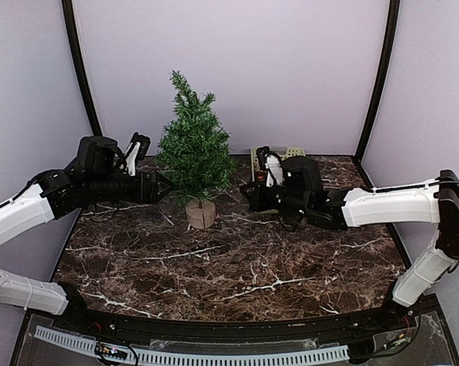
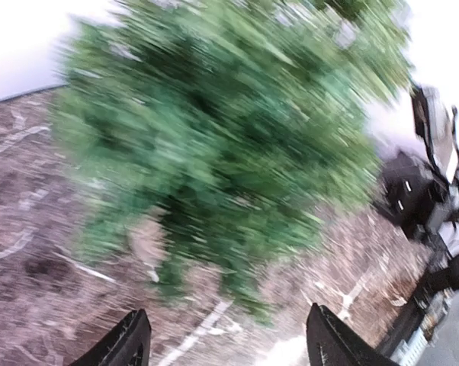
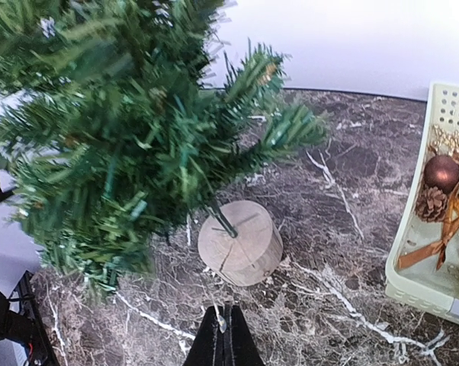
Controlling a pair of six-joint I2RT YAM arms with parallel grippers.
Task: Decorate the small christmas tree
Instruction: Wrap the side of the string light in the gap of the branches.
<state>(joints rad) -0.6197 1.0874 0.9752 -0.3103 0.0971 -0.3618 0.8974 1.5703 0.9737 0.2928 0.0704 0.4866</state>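
The small christmas tree [image 1: 193,145] stands upright on the marble table [image 1: 237,267], its thin trunk set in a round tan stump base [image 1: 200,214]. My left gripper [image 1: 167,187] is at the tree's lower left branches. In the blurred left wrist view it [image 2: 229,339] is open wide and holds nothing, with the green branches [image 2: 229,145] just ahead. My right gripper [image 1: 243,192] is raised to the right of the tree. It [image 3: 224,314] is shut, pointing at the stump base [image 3: 241,242]. A thin pale thread shows at its tips; I cannot tell whether it is pinched.
A pale basket [image 3: 412,229] at the back right holds a brown ball [image 3: 441,173], a pine cone [image 3: 428,204] and gold ribbon. In the top view the basket [image 1: 290,153] is partly hidden behind the right arm. Walls close in the table on three sides.
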